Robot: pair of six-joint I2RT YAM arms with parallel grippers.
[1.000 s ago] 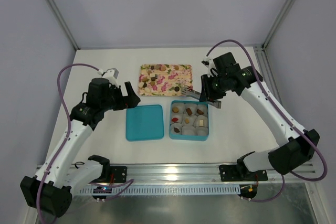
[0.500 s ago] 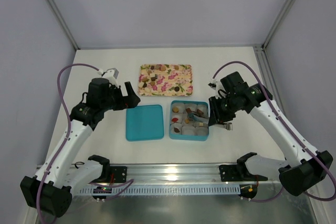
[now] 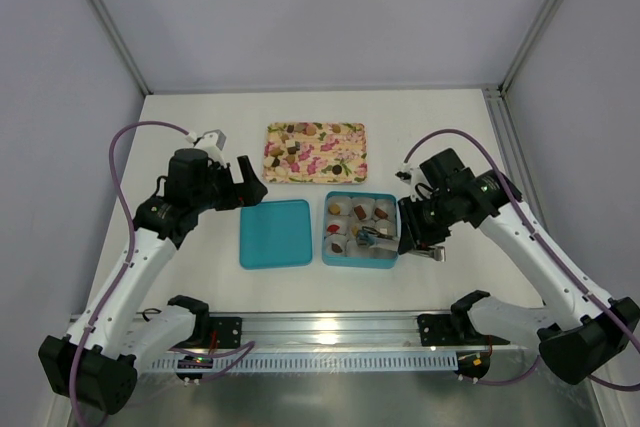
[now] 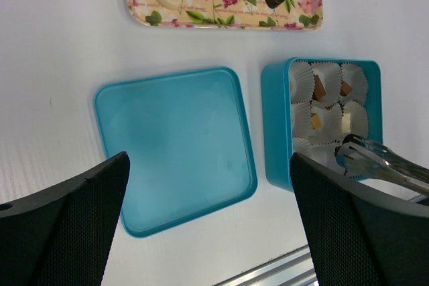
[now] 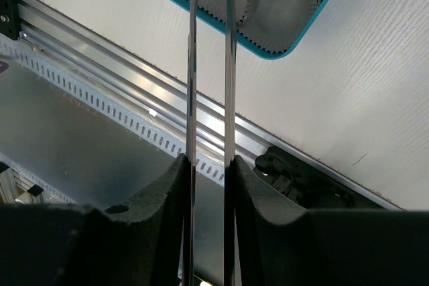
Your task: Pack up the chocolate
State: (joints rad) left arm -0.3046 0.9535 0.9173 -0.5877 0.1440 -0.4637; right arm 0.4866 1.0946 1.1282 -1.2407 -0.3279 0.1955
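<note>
My left claw (image 3: 247,183) hangs wide open with nothing in it, at 11 o'clock of the teal lid (image 3: 274,233), which lies flat on the table. At 1 o'clock of the lid sits the flowered tray (image 3: 340,137). Part of the chocolate (image 3: 292,152) lies loose on it, mostly toward its left end: tiny pieces in dark brown, light brown and cream.

More pieces sit in the teal box (image 3: 326,232), at 6 o'clock of the tray and just right of the lid. They rest in white crinkled paper cups (image 4: 328,118), brown and orange-brown, with one reddish piece in the left column.

My right claw (image 3: 418,232) is at 3 o'clock of the box, closed down narrow on the handles of metal tongs (image 4: 382,162). The tong tips reach in over the cups in the box's middle column.

From above, the pieces are too small for me to make out their shapes. My left wrist view cuts off the tray's far edge, and my own black fingers cover its lower corners. My right wrist view shows only one corner of the box. A brown scrap sits between the tong blades at its 12 o'clock edge, cut off, so I cannot tell whether a piece is pinched there.
</note>
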